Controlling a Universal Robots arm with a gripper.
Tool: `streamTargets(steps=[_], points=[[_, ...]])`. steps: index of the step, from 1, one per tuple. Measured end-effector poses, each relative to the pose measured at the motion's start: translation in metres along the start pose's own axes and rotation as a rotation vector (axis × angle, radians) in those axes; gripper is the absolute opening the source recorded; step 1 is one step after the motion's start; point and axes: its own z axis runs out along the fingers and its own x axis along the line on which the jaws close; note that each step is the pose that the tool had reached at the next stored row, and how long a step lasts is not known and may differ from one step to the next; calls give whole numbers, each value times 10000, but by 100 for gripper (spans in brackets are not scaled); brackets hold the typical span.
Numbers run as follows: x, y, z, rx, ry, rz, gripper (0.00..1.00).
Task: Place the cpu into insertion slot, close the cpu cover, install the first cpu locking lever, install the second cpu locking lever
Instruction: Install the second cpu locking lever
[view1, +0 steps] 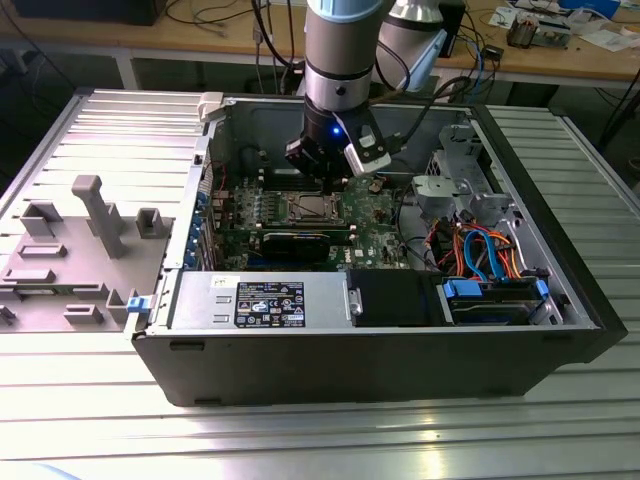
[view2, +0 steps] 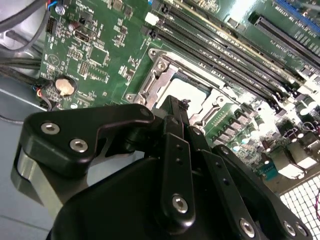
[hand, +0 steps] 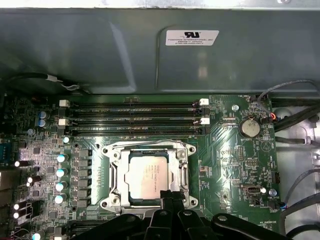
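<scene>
At the left of the exterior view, grey fixture blocks (view1: 90, 215) are seen on the ribbed metal bench (view1: 100, 400). In the middle stands the open computer case (view1: 380, 350), with the arm lowered into it at upper centre; the claw (view1: 322, 177) hangs just above the insertion slot (view1: 307, 208) on the green motherboard (view1: 375, 225). At the right of the case, drive bays and coloured cables (view1: 480, 255) are seen.

In the first wrist view, the cpu (hand: 146, 177) is seen lying in the insertion slot (hand: 117, 200) at lower centre, silver top upward, and the cpu cover (hand: 114, 176) appears to be lowered around it. The memory slots (hand: 132, 114) run just above. The claw (hand: 170, 196) is pressed together, its tips at the socket's lower edge and apparently pinching nothing.

In the second wrist view, the claw (view2: 178, 106) is seen just beside the cpu (view2: 186, 88).

A likely risk is judged to be a tip skidding off the socket rim onto the board, or the frame being forced while the chip sits slightly askew, so that contacts are bent.
</scene>
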Motion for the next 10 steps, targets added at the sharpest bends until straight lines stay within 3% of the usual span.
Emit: streamTargets(steps=[10], points=[[0, -5, -1, 0, 1, -1, 11]])
